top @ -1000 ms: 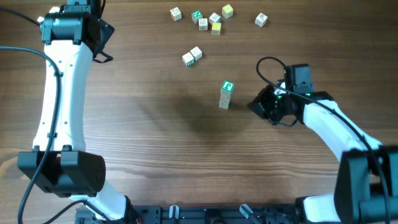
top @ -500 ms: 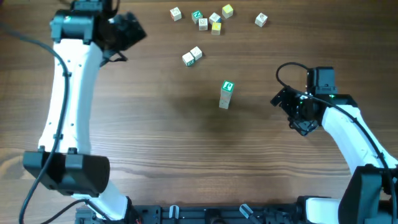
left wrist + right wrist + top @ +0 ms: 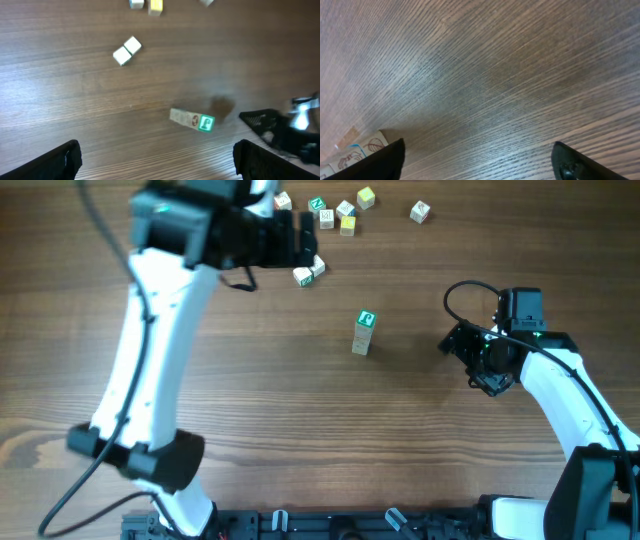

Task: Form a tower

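Note:
The tower stands near the middle of the table, a short stack of pale cubes topped by a green-lettered face. In the left wrist view the tower appears ahead of the fingers. Its edge shows at the lower left of the right wrist view. My left gripper hovers open above the table's far side, close to two loose cubes. My right gripper is open and empty, to the right of the tower and apart from it.
Several loose cubes lie scattered along the far edge, with one more off to the right. The pair of loose cubes lies up and to the left of the tower in the left wrist view. The right arm's cable loops above the wrist.
The left arm has swung right along the far side to the pair of loose cubes. The right gripper has drawn back to the right, away from the tower.

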